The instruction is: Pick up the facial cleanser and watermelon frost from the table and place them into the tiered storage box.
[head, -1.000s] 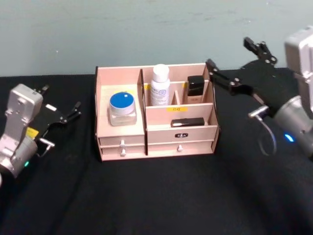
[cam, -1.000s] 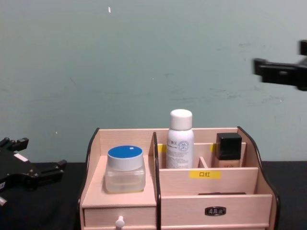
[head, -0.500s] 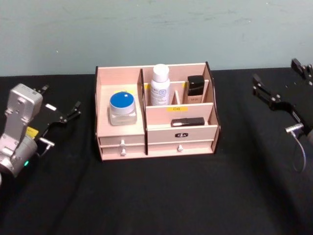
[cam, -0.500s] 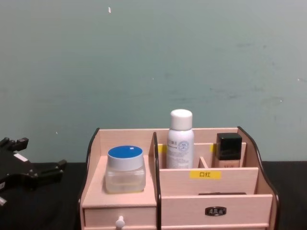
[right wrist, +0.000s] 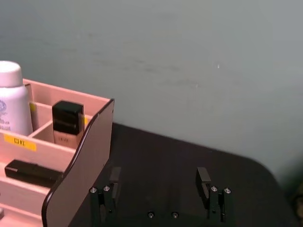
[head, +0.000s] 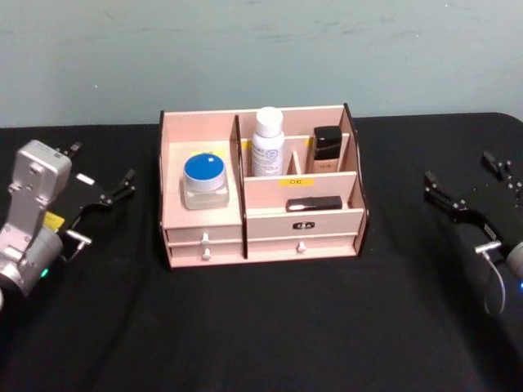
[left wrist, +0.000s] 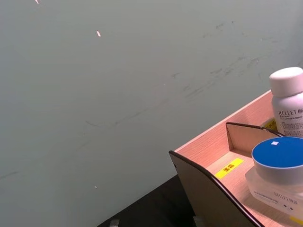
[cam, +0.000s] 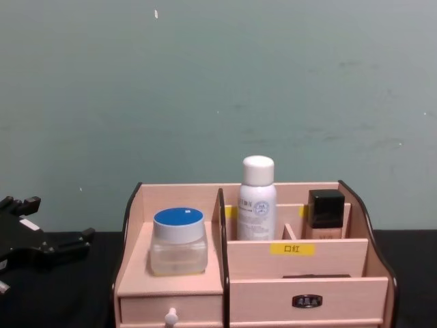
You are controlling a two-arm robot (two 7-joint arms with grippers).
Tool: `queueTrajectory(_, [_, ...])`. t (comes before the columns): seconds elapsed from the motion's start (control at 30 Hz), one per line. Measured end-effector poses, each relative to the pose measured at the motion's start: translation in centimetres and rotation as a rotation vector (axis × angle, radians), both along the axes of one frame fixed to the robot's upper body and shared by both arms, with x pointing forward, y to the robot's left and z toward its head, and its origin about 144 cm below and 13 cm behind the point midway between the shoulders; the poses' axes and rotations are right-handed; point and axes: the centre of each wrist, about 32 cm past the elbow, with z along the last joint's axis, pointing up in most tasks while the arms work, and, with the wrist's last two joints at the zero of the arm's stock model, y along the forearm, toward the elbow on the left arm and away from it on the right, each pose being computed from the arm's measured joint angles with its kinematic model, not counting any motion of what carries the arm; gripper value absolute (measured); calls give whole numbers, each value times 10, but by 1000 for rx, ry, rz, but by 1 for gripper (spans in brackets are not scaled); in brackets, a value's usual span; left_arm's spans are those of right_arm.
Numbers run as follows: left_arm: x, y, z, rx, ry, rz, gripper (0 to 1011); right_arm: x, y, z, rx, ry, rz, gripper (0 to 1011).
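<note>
- The right gripper (head: 472, 189) had moved a lot compared with a second earlier. Back then it was up high right beside the tiered storage box (head: 260, 196); by this moment it had dropped low over the black table (head: 270, 327), well off to the box's right. Half a second before, it was already out there, just a bit higher.
- Its fingers (right wrist: 203, 178) were spread wide with nothing between them, not touching anything.
- The left gripper (head: 105, 181) hadn't budged across all three moments. It was parked on the left of the table, well apart from the box, fingers apart and empty.
- Nothing in the box had shifted either. The blue-lidded jar (head: 204, 181) sat in the left compartment, the white bottle (head: 267, 142) stood upright in the back middle slot, and the dark-capped square bottle (head: 327, 149) stood in the back right slot.
- A flat black item (head: 314, 202) lay in the shallow front tier above the drawers; couldn't really make out what it was.
- Honestly couldn't tell which of these was the facial cleanser or the watermelon frost, since the label print was too small to read.
- In the chest view, the box's bottom was cut off by the picture's edge.
</note>
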Motion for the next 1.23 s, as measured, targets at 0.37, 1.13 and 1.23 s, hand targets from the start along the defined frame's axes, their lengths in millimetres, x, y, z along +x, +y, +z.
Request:
queueTrajectory(0.37, [0,0,0,0,0,0,1010,1,-1,-1,7,6,3,1002])
queueTrajectory(1.13, [0,0,0,0,0,0,1010,0,0,0,1,3,1,1002])
queueTrajectory(1.23, [0,0,0,0,0,0,1009,0,0,0,1,2,1,1002])
